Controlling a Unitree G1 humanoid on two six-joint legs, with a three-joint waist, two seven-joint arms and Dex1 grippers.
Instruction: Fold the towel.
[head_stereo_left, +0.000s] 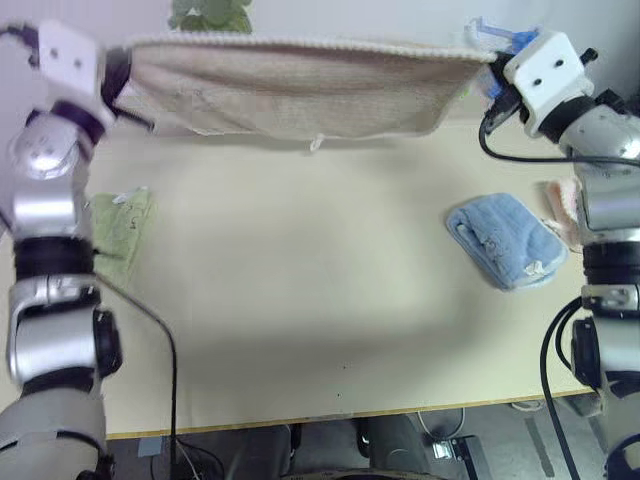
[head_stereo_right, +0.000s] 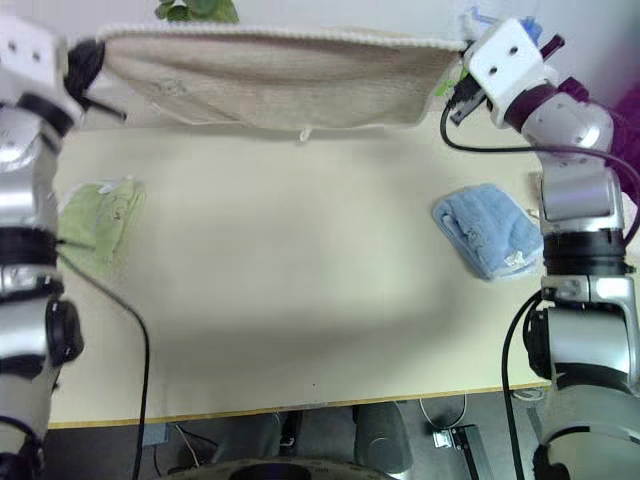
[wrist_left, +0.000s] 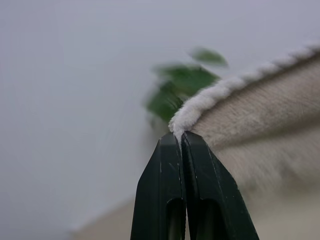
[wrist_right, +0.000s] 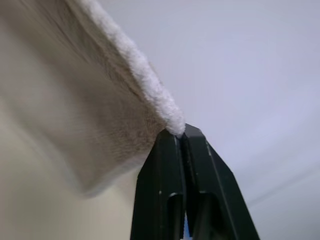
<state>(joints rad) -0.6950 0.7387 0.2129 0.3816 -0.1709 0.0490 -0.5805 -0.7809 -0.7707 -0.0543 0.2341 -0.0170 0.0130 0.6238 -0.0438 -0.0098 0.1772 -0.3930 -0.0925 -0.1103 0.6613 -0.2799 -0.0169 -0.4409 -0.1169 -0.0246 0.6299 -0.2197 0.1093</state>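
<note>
The beige towel (head_stereo_left: 300, 90) with white edging hangs stretched in the air above the far side of the table, held up by its two top corners. My left gripper (wrist_left: 180, 137) is shut on the towel's left corner, seen close up in the left wrist view. At the other end, my right gripper (wrist_right: 180, 132) is shut on the right corner. In the head views the left hand (head_stereo_left: 70, 55) is at the top left and the right hand (head_stereo_left: 545, 80) at the top right. The towel's lower edge dangles a little above the tabletop.
A fluffy light-blue towel (head_stereo_left: 505, 240) lies folded on the table's right side. A pale green towel (head_stereo_left: 122, 228) lies at the left edge. A pink cloth (head_stereo_left: 562, 205) sits by the right arm. A green plant (head_stereo_left: 210, 14) stands behind the towel. The cream table (head_stereo_left: 300, 300) stretches below.
</note>
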